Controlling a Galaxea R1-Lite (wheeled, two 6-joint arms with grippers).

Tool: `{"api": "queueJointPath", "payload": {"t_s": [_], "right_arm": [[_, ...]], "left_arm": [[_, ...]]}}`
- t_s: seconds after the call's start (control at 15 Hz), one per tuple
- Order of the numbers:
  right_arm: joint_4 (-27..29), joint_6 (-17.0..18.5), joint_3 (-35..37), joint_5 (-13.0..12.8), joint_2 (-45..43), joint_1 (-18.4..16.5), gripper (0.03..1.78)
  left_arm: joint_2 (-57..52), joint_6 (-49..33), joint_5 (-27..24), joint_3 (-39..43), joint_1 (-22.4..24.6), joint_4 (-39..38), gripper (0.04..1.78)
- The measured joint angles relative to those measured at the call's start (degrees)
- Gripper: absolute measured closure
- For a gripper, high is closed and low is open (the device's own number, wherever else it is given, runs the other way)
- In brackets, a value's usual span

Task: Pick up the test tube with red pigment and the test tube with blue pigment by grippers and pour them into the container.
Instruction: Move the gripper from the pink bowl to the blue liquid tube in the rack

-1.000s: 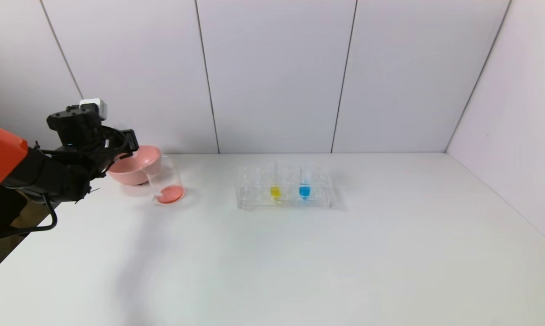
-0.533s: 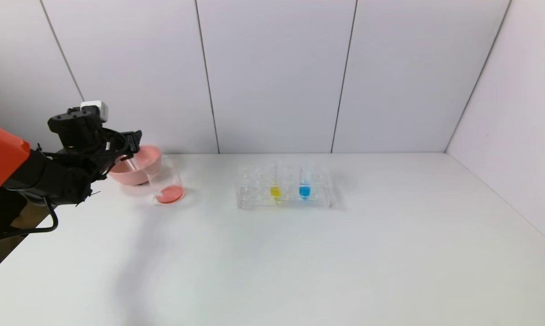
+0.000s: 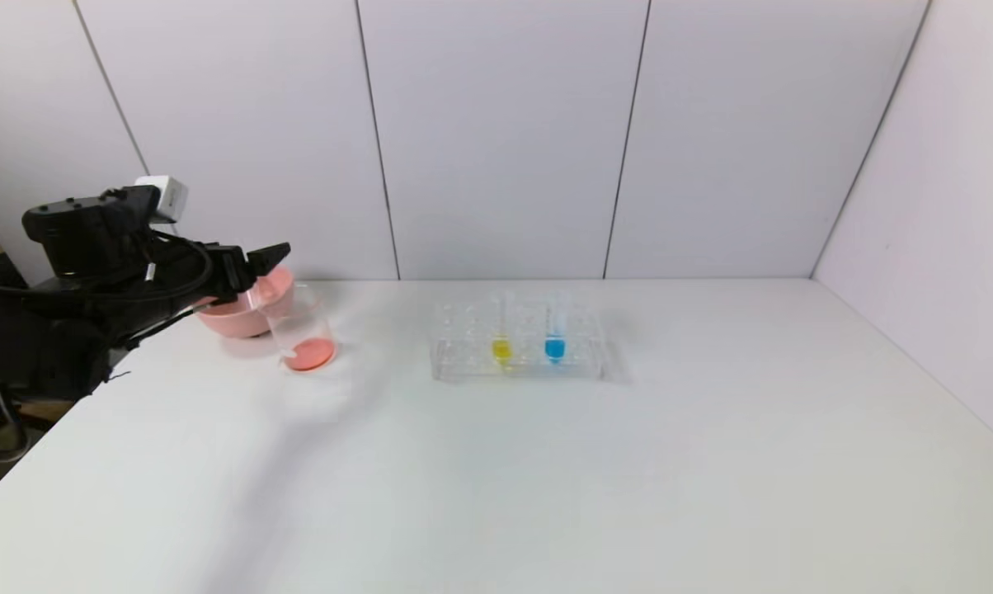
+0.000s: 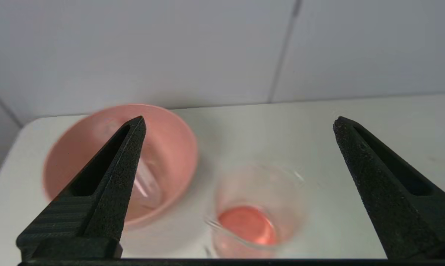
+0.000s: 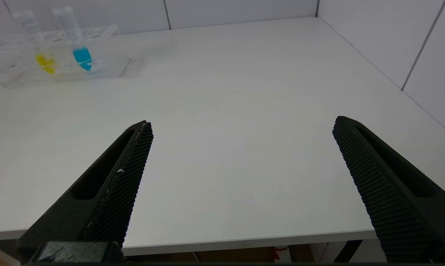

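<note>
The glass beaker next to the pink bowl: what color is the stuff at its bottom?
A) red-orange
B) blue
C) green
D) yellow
A: the container holds a shallow red-orange pool, seen from the head and the left wrist, while the blue and yellow liquids sit in tubes in the rack.

Left gripper matte black, two long pointed fingers with grainy textured pads, small grey-white box on top, looping black cables; right gripper black, cross-hatched pads.
</note>
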Motion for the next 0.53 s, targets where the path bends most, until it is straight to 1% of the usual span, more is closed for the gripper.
{"api": "queueJointPath", "payload": {"t_s": [0.2,0.27,0.33,0.4,0.47,0.53], "right_arm": [[0.0,0.0,0.0,0.0,0.0,0.0,0.04],[0.0,0.0,0.0,0.0,0.0,0.0,0.04],[0.0,0.0,0.0,0.0,0.0,0.0,0.04],[0.0,0.0,0.0,0.0,0.0,0.0,0.04],[0.0,0.0,0.0,0.0,0.0,0.0,0.04],[0.0,0.0,0.0,0.0,0.0,0.0,0.04]], "left_arm": [[-7.8,0.5,-20.2,8.6,-0.2,-0.3,0.06],[-10.2,0.6,-26.6,11.0,-0.9,-0.3,0.06],[-12.3,0.6,-31.9,12.9,-2.4,-0.3,0.06],[-14.1,0.6,-35.7,14.6,-4.9,-0.3,0.06],[-15.5,0.6,-36.6,15.9,-7.9,-0.3,0.06],[-16.7,0.5,-35.8,17.1,-11.7,-0.2,0.06]]}}
